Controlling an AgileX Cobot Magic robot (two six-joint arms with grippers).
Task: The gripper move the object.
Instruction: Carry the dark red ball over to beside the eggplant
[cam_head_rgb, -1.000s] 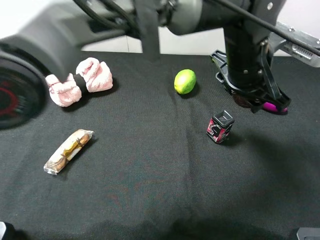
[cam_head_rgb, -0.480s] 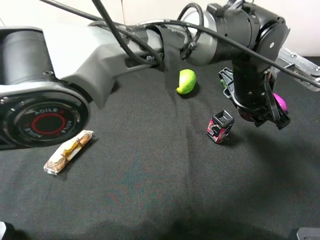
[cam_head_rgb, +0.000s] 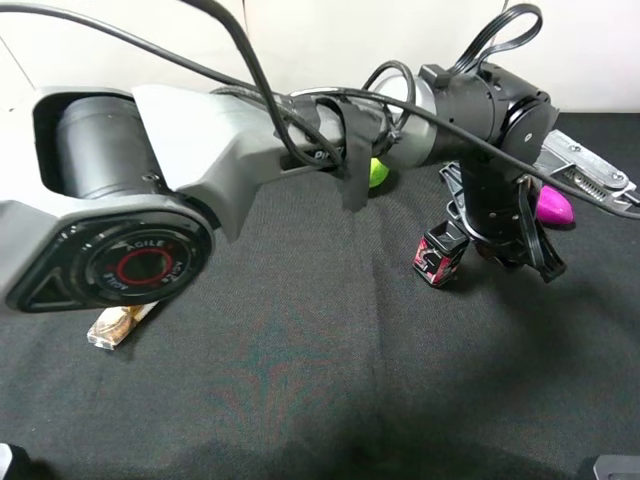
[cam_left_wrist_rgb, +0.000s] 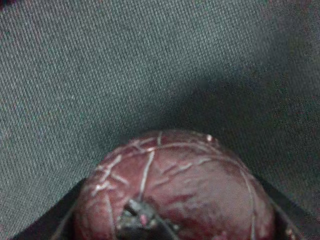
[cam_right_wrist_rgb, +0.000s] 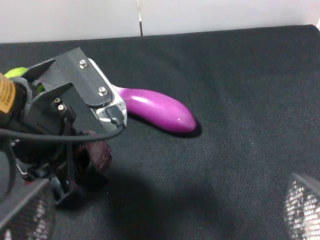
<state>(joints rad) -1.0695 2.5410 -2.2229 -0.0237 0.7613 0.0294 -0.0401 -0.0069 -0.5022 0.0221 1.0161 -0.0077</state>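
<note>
While the left pincer is clenching the object over the bench, just beside the small box, this round ball is showing no long axis. Its tiny stem is facing the wrist camera, and its dark maroon skin is carrying pale lines.

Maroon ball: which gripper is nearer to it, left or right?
Left. The left gripper holds the maroon ball between its fingers; the right gripper is open and apart from it, with bare black cloth between them.
</note>
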